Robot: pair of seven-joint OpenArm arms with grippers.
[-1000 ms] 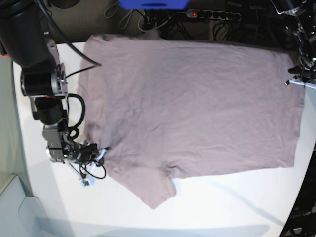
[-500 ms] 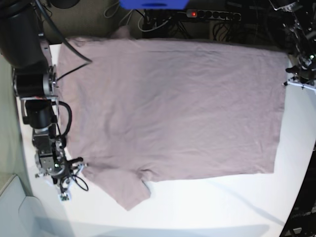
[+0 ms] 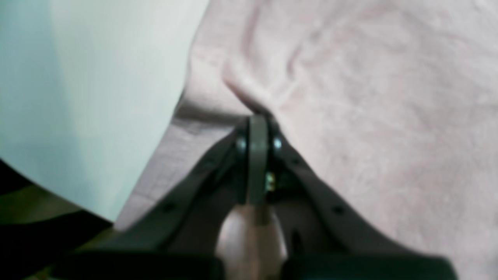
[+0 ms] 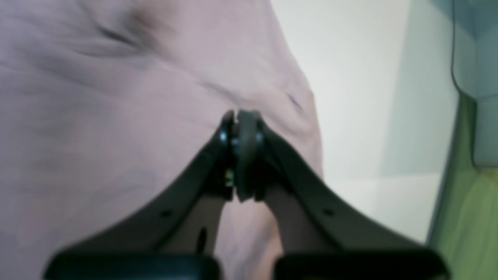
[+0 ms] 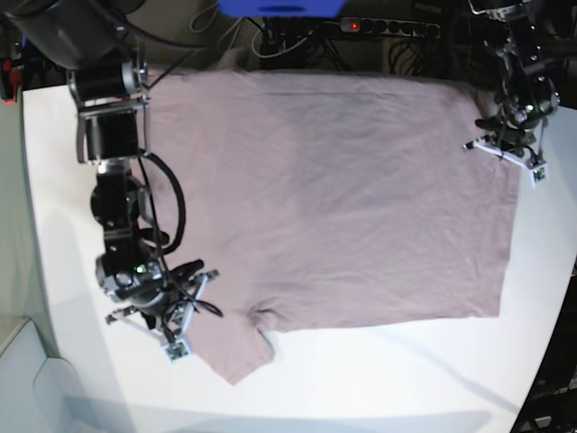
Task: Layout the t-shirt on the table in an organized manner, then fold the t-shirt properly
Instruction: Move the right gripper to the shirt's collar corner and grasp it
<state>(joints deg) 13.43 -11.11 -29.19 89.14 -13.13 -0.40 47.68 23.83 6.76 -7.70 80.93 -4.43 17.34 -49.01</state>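
The dusty-pink t-shirt lies spread over the white table, one short sleeve pointing toward the front edge. My right gripper is at the shirt's left edge. In the right wrist view it is shut on a pinch of the t-shirt. My left gripper is at the shirt's far right corner. The left wrist view shows it shut on a raised ridge of the t-shirt. The neck is not visible.
The table's far edge runs just behind the shirt, with a power strip, cables and a blue object beyond. Bare white tabletop shows along the front and at the left. A pale bin corner stands at the lower left.
The shirt first slid left across the table. Since then both grippers, still shut, have moved inward, bringing the left edge and the far right corner in with them.
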